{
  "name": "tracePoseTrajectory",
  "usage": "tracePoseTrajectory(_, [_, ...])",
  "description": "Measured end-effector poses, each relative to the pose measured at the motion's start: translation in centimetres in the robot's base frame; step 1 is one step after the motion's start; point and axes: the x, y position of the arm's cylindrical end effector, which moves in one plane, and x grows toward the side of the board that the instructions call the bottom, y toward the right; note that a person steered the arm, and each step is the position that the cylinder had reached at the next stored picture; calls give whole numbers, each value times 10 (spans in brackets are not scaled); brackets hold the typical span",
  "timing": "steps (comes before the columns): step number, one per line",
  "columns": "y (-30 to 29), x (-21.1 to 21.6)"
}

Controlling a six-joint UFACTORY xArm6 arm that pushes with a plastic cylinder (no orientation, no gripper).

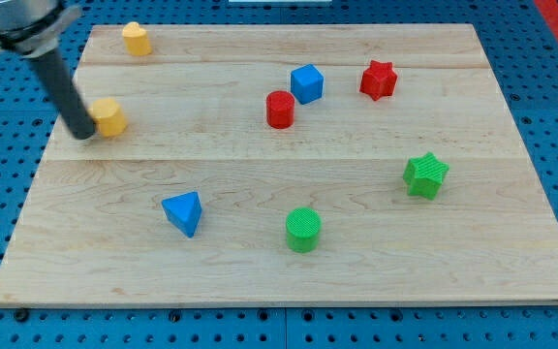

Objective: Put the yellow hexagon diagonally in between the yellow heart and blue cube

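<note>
The yellow hexagon [111, 115] lies at the board's left side. My tip [84, 133] rests right beside its left edge, touching or nearly touching it. The dark rod slants up to the view's top left. The yellow heart [137, 39] sits near the board's top left corner, above the hexagon. The blue cube [307, 83] stands in the upper middle, well to the right of both yellow blocks.
A red cylinder [280, 110] stands just left and below the blue cube. A red star [379, 79] is at upper right, a green star [425, 175] at right, a green cylinder [303, 230] at lower middle, a blue triangle [183, 212] at lower left.
</note>
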Motion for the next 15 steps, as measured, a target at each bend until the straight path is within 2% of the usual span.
tracePoseTrajectory(1, [92, -15])
tracePoseTrajectory(2, [112, -37])
tracePoseTrajectory(3, [93, -15])
tracePoseTrajectory(4, [28, -15])
tracePoseTrajectory(5, [-29, -20])
tracePoseTrajectory(6, [-34, -48])
tracePoseTrajectory(7, [7, -69])
tracePoseTrajectory(8, [37, -67])
tracePoseTrajectory(11, [29, -20])
tracePoseTrajectory(12, [48, -12])
tracePoseTrajectory(13, [101, -40])
tracePoseTrajectory(15, [137, -98])
